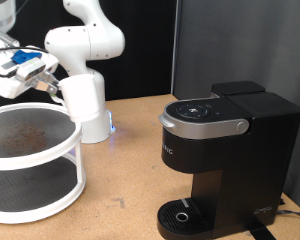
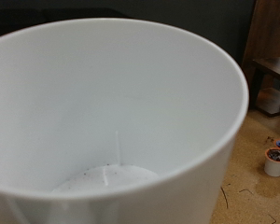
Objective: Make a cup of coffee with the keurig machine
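The white cup [image 2: 131, 112] fills the wrist view, seen from above into its open mouth, very close to the camera. My fingers do not show there. In the exterior view my gripper [image 1: 35, 78] hangs at the upper left, above the far rim of a white two-tier round shelf [image 1: 50, 195]; it holds the cup there. The black keurig machine [image 1: 220, 150] stands at the exterior view's right with its grey-silver lid down and nothing on its round drip tray [image 1: 180, 214].
The arm's white base [image 1: 86, 105] stands behind the shelf. A wooden tabletop [image 1: 125, 170] lies between shelf and machine. In the wrist view a small white container [image 2: 275, 161] sits on the tabletop near wooden furniture [image 2: 271, 56].
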You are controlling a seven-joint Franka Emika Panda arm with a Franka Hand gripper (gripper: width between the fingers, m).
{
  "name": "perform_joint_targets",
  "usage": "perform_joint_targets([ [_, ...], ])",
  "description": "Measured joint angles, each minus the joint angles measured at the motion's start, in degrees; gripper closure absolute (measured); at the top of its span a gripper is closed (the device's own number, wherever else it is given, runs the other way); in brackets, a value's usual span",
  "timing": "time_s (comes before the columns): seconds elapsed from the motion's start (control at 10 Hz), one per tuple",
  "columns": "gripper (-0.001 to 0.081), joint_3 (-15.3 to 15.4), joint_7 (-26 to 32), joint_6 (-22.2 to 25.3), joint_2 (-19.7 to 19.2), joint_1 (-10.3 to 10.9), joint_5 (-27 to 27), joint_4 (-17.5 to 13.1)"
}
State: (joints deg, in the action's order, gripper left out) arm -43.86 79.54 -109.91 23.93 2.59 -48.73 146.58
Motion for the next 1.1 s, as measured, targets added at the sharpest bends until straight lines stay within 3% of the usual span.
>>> perform_joint_targets([
  [0.4, 0.0734, 4.3, -2.6, -6.6, -2.7, 4.9, -8.0, -0.8],
  [0.7, 0.0734, 6.3, -1.7, -9.5, -6.1, 8.1, -10.8, -1.3],
  [1.1, 0.0734, 6.6, -0.1, -10.3, -7.6, 8.6, -11.7, -1.2],
])
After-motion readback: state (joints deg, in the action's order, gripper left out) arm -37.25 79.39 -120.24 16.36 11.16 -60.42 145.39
